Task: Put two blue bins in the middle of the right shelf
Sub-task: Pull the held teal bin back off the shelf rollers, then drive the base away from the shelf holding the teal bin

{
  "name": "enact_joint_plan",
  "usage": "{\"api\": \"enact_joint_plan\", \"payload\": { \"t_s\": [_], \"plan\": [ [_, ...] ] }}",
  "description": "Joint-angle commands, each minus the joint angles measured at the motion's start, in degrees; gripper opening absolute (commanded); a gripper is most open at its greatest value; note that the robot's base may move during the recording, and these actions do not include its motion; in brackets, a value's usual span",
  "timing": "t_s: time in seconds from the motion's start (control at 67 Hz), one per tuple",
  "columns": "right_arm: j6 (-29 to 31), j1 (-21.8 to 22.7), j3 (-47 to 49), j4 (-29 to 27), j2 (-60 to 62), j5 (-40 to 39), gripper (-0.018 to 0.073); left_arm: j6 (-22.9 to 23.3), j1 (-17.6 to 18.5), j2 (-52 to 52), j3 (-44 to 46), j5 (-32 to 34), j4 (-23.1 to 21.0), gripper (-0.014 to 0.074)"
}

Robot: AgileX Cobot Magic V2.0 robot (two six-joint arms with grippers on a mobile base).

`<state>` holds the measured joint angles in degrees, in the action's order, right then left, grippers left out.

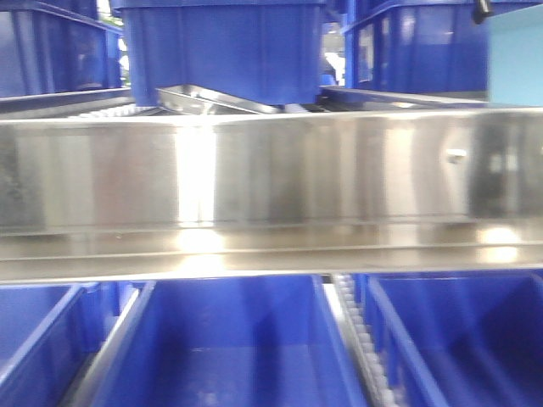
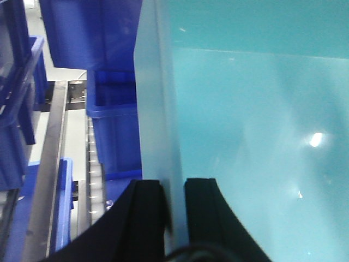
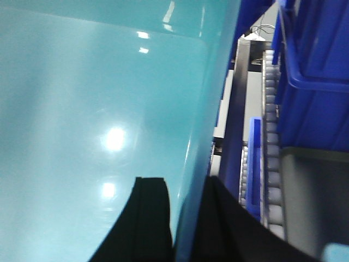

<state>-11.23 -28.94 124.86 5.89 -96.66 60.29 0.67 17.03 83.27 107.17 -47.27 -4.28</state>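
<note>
Brushed steel and dark blue all round, with the shelf stretching its broad front rail straight across the front view. Up in that view's top right corner, a patch of the pale blue bin, beside the dark tubs of the upper tier; whether resting on anything, impossible to tell. Held by a wall at each side: left gripper narrowed to a slim slot over one wall, black fingers pressed against its outer and inner faces. Right gripper pinching the other wall the same way, one finger inside the tub and one outside. Glossy inner surface of the bin filling most of both wrist views, dotted with light spots. Just past the walls, white roller tracks and steel side rails running alongside. Farther out, dark blue bins on the tier above the front rail, with more of them below it, hollow insides showing.
</note>
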Motion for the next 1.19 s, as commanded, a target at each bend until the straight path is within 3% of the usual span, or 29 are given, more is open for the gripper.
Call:
{"api": "enact_joint_plan", "payload": {
  "t_s": [0.0,1.179],
  "plan": [
    [1.4,0.2,0.5,0.5,0.7,-2.6,-0.0151,0.0,0.3,-1.3,0.9,3.2,-2.6,-0.0111],
    [1.4,0.2,0.5,0.5,0.7,-2.6,-0.0151,0.0,0.3,-1.3,0.9,3.4,-2.6,-0.0111]
  ]
}}
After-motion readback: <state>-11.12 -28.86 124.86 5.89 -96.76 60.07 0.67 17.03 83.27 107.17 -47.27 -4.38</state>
